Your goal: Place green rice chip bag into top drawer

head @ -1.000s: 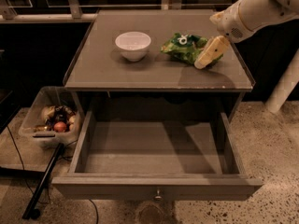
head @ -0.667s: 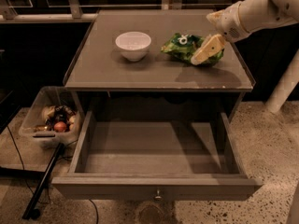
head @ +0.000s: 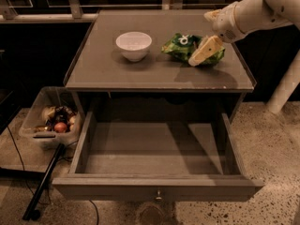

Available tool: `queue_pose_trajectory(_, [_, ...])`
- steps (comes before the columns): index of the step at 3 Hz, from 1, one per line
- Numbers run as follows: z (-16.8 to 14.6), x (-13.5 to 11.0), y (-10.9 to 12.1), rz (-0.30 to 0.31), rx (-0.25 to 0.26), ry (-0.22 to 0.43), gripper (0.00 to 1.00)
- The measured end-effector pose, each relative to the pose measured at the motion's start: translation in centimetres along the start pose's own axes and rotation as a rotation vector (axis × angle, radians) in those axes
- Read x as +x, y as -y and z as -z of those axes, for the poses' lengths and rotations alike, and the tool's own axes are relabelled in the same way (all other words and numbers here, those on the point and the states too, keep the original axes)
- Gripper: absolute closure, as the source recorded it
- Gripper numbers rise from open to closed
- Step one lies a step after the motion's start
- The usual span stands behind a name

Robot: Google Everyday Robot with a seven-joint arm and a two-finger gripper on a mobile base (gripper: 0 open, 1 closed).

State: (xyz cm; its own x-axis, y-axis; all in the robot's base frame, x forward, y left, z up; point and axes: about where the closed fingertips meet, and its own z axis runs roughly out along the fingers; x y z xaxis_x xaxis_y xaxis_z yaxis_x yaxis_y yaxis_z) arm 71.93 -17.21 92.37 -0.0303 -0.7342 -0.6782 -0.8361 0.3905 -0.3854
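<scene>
The green rice chip bag [head: 180, 46] lies crinkled on the right half of the cabinet top, to the right of the white bowl [head: 134, 45]. My gripper [head: 208, 34] comes in from the upper right on a white arm and is open. Its near finger [head: 204, 50] lies over the right part of the bag and hides it. The far finger shows just above and behind the bag. The top drawer [head: 157, 188] is pulled fully out below the cabinet top, with nothing in it. Its small round knob [head: 159, 196] faces the front.
A clear plastic bin [head: 37, 111] with fruit and other items stands on the floor left of the drawer. A black pole [head: 42, 184] and cables lie beside it. A white post [head: 286, 86] stands at the right. A railing runs behind the cabinet.
My gripper has moved a little to the left, further over the right side of the green bag. The bag, bowl and drawer have not moved.
</scene>
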Motion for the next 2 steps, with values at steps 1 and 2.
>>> queue_pose_trajectory(1, [-1.0, 1.0, -0.2, 0.015, 0.022, -0.059, 0.0])
queue_pose_trajectory(2, [-2.4, 2.1, -0.1, 0.016, 0.03, -0.111, 0.0])
